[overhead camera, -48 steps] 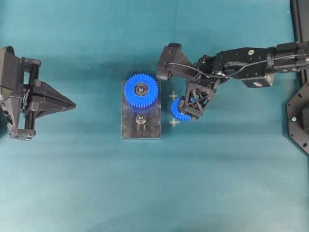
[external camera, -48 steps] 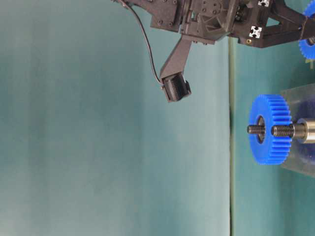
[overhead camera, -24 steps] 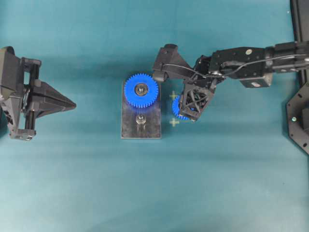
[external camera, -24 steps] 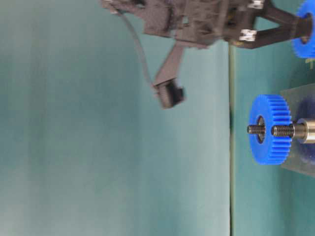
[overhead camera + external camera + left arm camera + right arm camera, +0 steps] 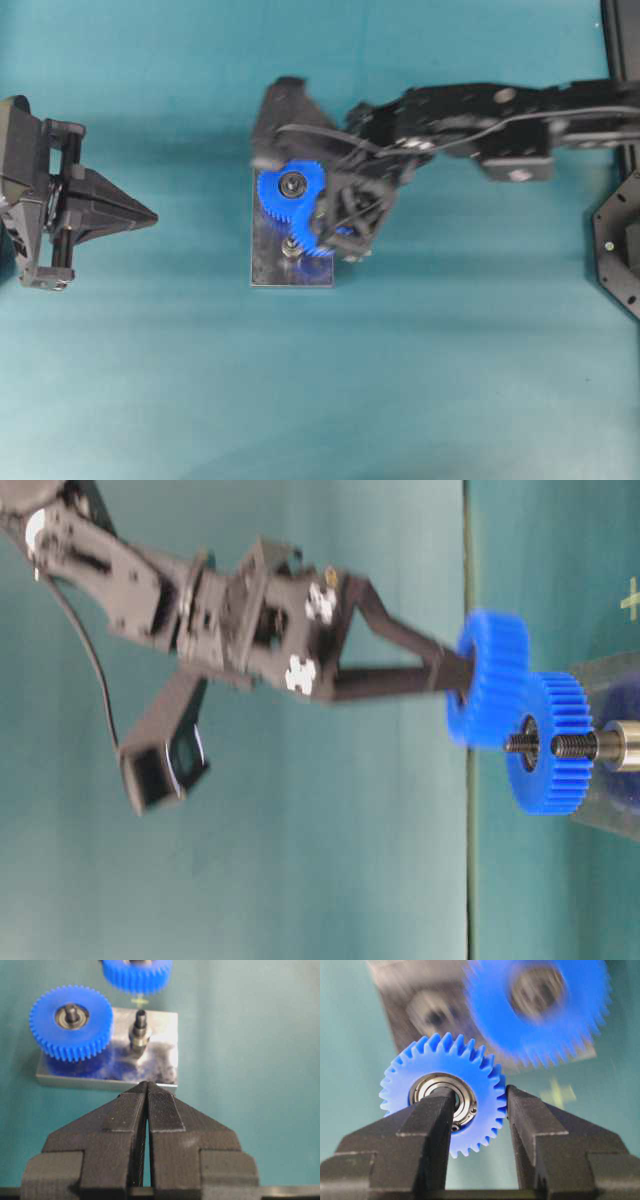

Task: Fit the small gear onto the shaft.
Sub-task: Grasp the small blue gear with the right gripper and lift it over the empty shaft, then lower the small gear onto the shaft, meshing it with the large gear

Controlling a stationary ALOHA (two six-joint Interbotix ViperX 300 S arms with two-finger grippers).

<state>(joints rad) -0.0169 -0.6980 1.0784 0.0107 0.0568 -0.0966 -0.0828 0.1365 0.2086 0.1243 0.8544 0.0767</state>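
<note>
Right gripper (image 5: pixel 475 1110) part closed, pinching the small gear (image 5: pixel 445 1092): one finger in the hub hole, one on the teeth. Gear up in the air, near the shaft (image 5: pixel 139 1030) on the plate (image 5: pixel 165 1055), beside the big gear (image 5: pixel 70 1020). Hard, light plastic, probably slippery; best held by hub and rim. Left gripper (image 5: pixel 146 1100) closed, holding nothing.

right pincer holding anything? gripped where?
Yes: the right pincer holds the small gear. One finger sits in the bearing hub's bore, the other on the toothed rim. The left pincer is shut and empty.
</note>
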